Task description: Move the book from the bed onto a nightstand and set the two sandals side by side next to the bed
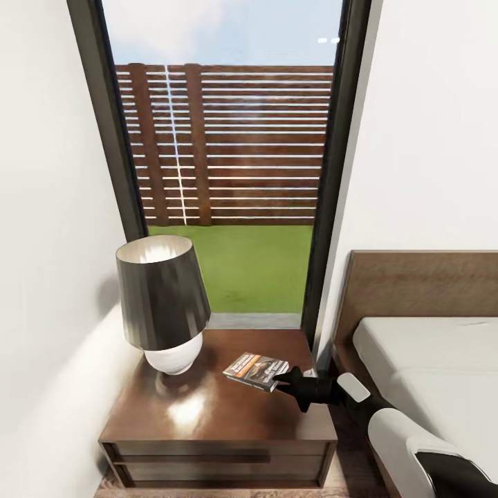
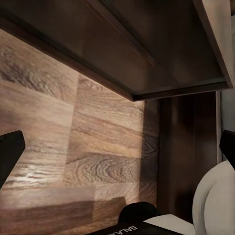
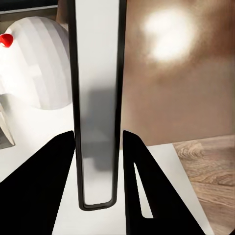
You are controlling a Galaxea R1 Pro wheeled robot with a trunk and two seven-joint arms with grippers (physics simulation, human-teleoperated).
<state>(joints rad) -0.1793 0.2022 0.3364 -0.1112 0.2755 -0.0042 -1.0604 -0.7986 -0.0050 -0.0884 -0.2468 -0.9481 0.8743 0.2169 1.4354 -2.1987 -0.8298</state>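
Bed (image 1: pixel 422 346): brown headboard and light-grey mattress at the right of the head view, standing just beside a dark glossy nightstand (image 1: pixel 214 415) with two drawers under a tall dark-framed window (image 1: pixel 228 152). Lamp (image 1: pixel 162 304): dark shade, white round base, on the tabletop's left half. Book (image 1: pixel 256 371): dark cover with orange-and-white band, over the tabletop's right half, pinched edge-on between the fingers of the right hand (image 1: pixel 285 380); left hand (image 2: pixel 117 147): fingers spread wide above the wood-plank floor (image 2: pixel 58 137).

a bedroom: bed (image 1: pixel 422 346), nightstand (image 1: pixel 207 415), lamp (image 1: pixel 162 301)
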